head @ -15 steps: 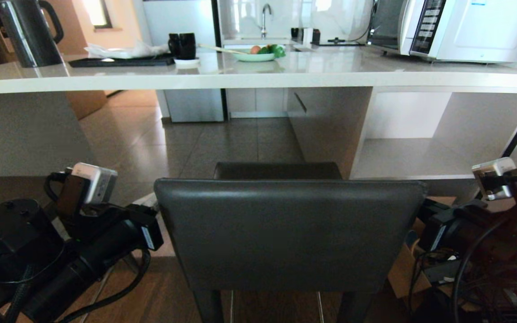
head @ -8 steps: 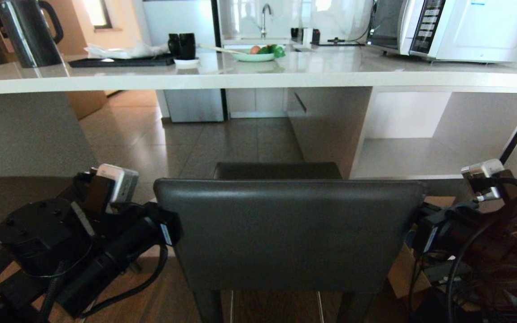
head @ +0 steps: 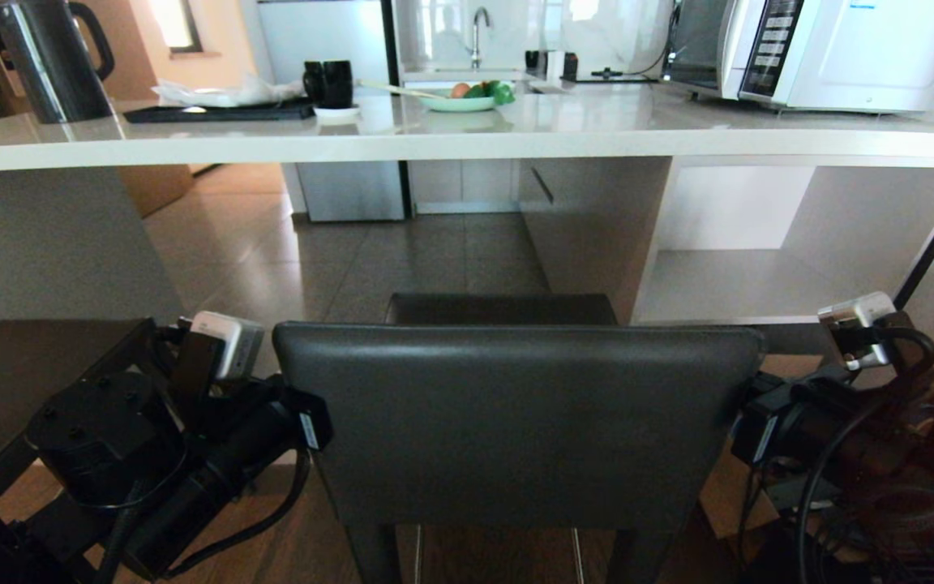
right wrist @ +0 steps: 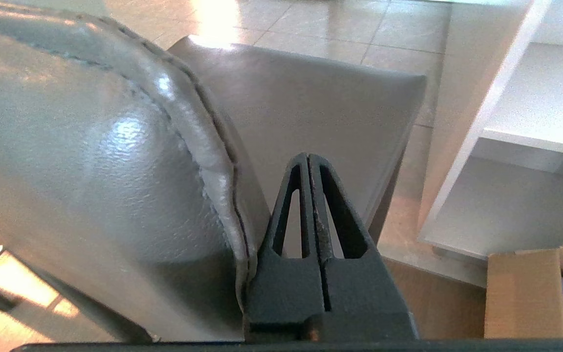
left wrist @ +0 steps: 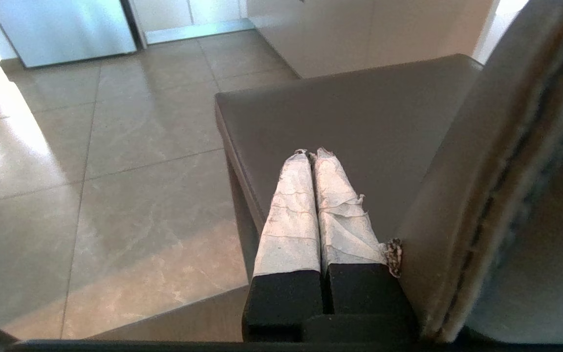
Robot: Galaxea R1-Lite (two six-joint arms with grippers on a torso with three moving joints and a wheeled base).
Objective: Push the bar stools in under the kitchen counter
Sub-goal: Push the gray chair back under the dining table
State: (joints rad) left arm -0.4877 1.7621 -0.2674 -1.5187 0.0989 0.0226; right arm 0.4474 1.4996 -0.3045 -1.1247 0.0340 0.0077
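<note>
The tall bar stool with the dark grey leather backrest stands nearest. The left gripper and right gripper flank its backrest, fingers pressed together, holding nothing. Top-heavy, likely tippy: push low and evenly. Beyond it waits the glossy off-white stone surface.

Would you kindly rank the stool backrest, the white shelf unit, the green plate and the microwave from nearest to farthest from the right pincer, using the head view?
1. The stool backrest, right beside the right pincer, on its inner side.
2. The white shelf unit, ahead of it, under the counter.
3. The microwave, on the counter's right end.
4. The green plate, mid-counter, towards its far side.
</note>
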